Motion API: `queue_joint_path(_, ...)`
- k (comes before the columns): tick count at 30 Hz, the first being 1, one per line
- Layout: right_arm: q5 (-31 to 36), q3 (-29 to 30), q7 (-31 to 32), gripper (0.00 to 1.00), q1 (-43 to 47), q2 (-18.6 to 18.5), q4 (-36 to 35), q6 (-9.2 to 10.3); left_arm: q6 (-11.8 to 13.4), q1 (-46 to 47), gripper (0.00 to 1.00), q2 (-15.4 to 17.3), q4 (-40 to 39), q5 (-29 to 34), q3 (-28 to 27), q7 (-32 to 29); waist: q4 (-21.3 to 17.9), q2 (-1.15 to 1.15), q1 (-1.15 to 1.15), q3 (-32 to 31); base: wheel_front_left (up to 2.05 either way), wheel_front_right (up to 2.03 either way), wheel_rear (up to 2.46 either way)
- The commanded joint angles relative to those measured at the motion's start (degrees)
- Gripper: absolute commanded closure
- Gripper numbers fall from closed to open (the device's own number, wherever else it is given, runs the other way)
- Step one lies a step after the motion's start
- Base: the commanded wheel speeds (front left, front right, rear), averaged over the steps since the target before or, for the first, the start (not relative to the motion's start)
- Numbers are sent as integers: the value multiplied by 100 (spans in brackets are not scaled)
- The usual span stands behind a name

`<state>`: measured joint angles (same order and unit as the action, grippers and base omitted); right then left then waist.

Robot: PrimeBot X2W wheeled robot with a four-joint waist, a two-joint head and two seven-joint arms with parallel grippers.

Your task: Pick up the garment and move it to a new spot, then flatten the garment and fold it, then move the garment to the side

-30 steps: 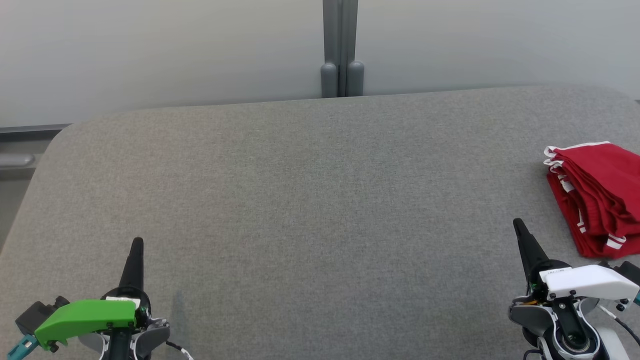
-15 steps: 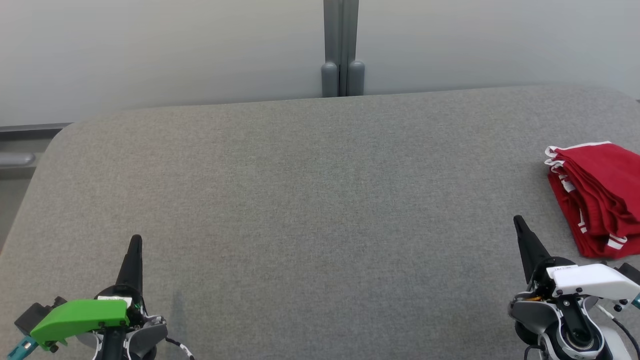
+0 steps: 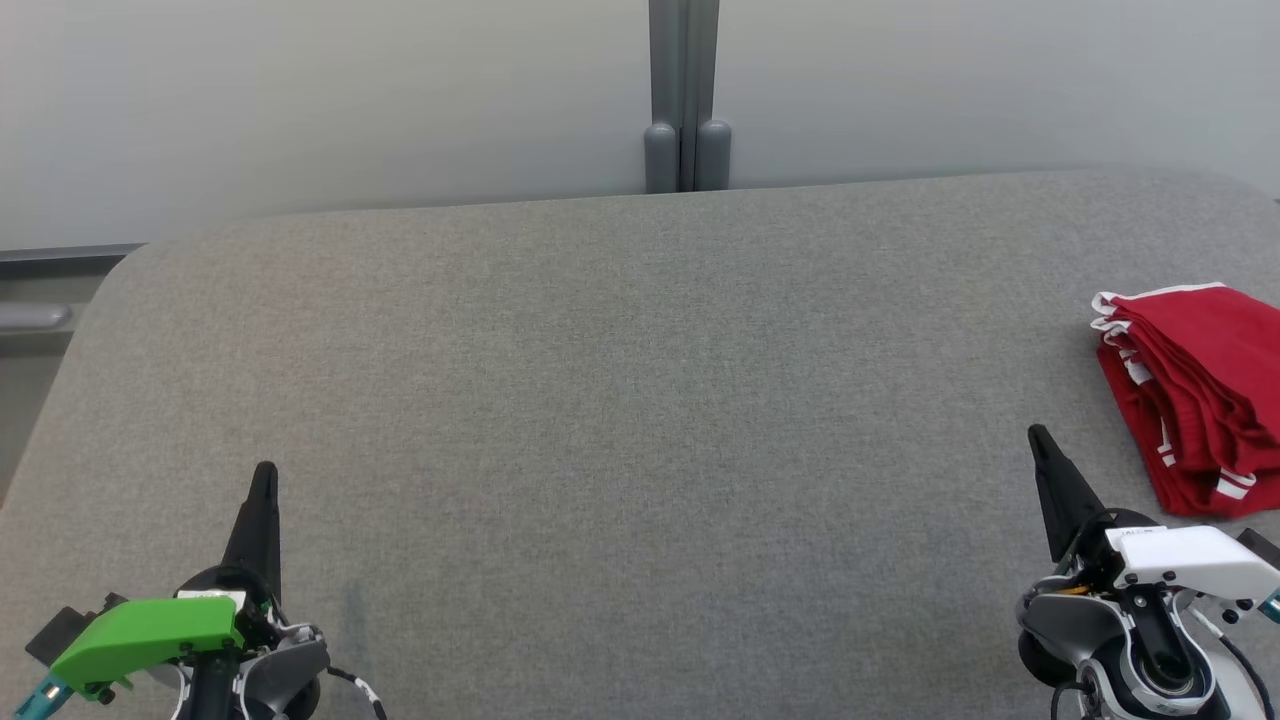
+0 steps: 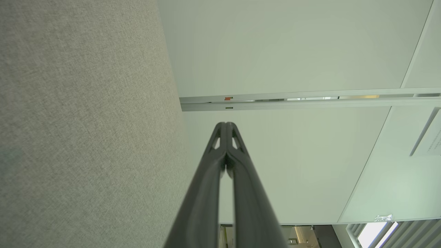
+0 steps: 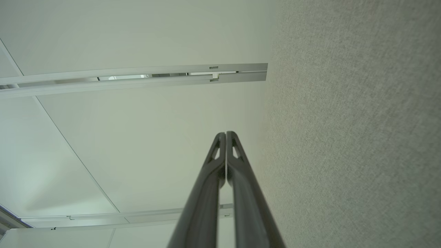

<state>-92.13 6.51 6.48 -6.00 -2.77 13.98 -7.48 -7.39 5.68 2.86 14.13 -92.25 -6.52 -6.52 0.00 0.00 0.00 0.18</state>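
Both arms have barely moved, and the red garment [image 3: 1200, 380] has not stirred. It lies folded at the right side of the grey table [image 3: 600, 400], apparently set aside and done. The left gripper [image 3: 265, 470] and right gripper [image 3: 1040, 435] are pinched together, empty, neither touching it.

Bright, soft, even light, faint shadow on the grey woven-fabric table [image 3: 350, 608] — sharp focus, wrist-view lines slightly bowed.
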Motion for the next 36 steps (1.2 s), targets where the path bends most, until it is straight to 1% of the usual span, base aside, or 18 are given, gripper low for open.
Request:
queue_joint_path(1,-43,13,22,100,-42,-19,13,-2,-22,98,100,2,-19,-23,-18,-23,0,0,0,0,0,0,0)
queue_joint_path(36,-45,10,20,100,-40,-19,11,-2,-22,84,100,3,-17,-24,-15,-22,0,0,0,0,0,0,0)
